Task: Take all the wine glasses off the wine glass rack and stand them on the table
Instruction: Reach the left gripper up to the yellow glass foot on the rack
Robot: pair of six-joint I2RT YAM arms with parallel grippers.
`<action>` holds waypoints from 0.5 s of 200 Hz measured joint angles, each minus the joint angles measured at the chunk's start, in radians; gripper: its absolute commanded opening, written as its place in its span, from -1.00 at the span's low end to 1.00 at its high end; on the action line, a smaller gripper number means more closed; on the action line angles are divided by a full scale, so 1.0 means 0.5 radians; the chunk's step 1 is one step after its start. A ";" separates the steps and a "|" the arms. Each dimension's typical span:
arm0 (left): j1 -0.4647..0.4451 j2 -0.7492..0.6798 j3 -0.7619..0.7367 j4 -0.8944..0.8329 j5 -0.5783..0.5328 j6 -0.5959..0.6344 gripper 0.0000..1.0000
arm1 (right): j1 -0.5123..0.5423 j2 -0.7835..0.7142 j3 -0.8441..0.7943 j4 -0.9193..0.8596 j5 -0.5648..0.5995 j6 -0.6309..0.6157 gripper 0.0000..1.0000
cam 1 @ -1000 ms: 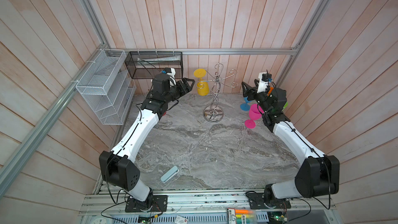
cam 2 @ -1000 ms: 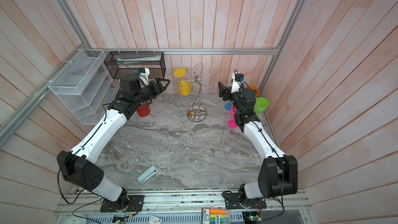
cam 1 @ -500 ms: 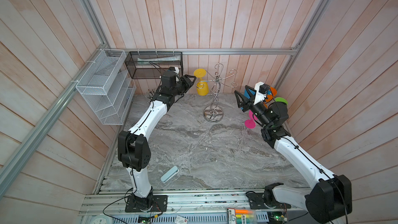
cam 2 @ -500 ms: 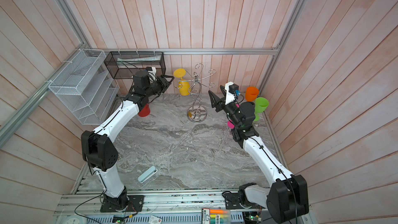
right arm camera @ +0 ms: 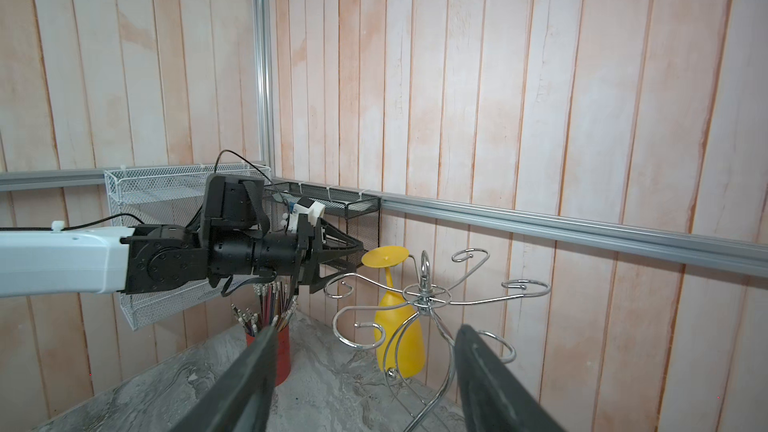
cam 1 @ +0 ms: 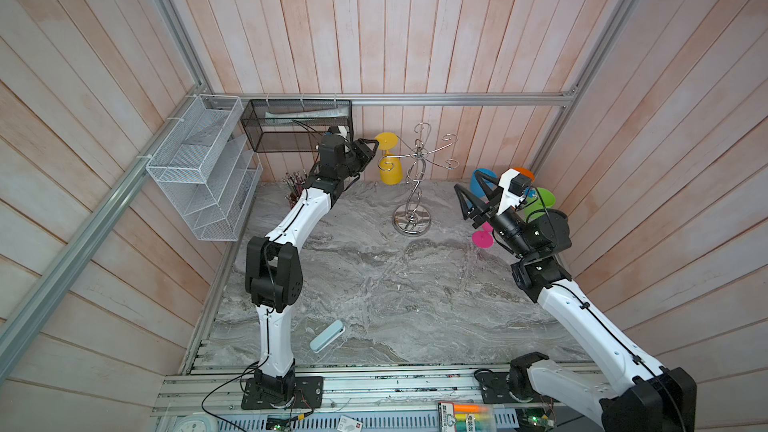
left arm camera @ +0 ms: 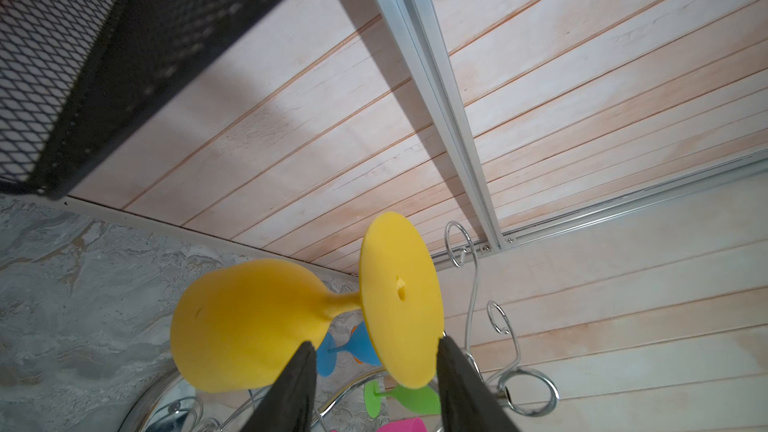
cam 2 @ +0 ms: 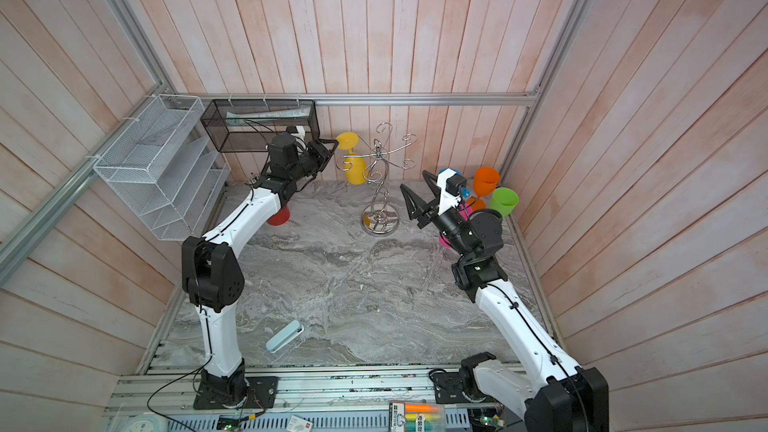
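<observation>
Yellow wine glass [cam 1: 395, 176]: left arm [cam 1: 305, 214] reaches level, jaws parted at its foot; right jaws parted, empty.

Wire shelf [cam 1: 199, 168], black mesh basket [cam 1: 297, 126], red pencil cup [right arm camera: 274, 351], blue case [cam 1: 327, 336].

Our left arm's black parallel gripper [cam 1: 374, 148] stretches out level, jaws parted; our right black gripper [cam 1: 466, 179] tilts upward, jaws wide.
</observation>
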 measured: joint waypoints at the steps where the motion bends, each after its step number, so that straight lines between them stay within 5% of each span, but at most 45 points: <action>1: 0.001 0.001 0.000 0.002 0.001 0.001 -0.07 | 0.002 0.001 0.000 0.000 0.000 0.000 0.37; 100: 0.022 0.236 0.184 0.213 0.063 -0.175 -0.54 | 0.117 0.058 0.001 -0.037 -0.013 -0.014 0.34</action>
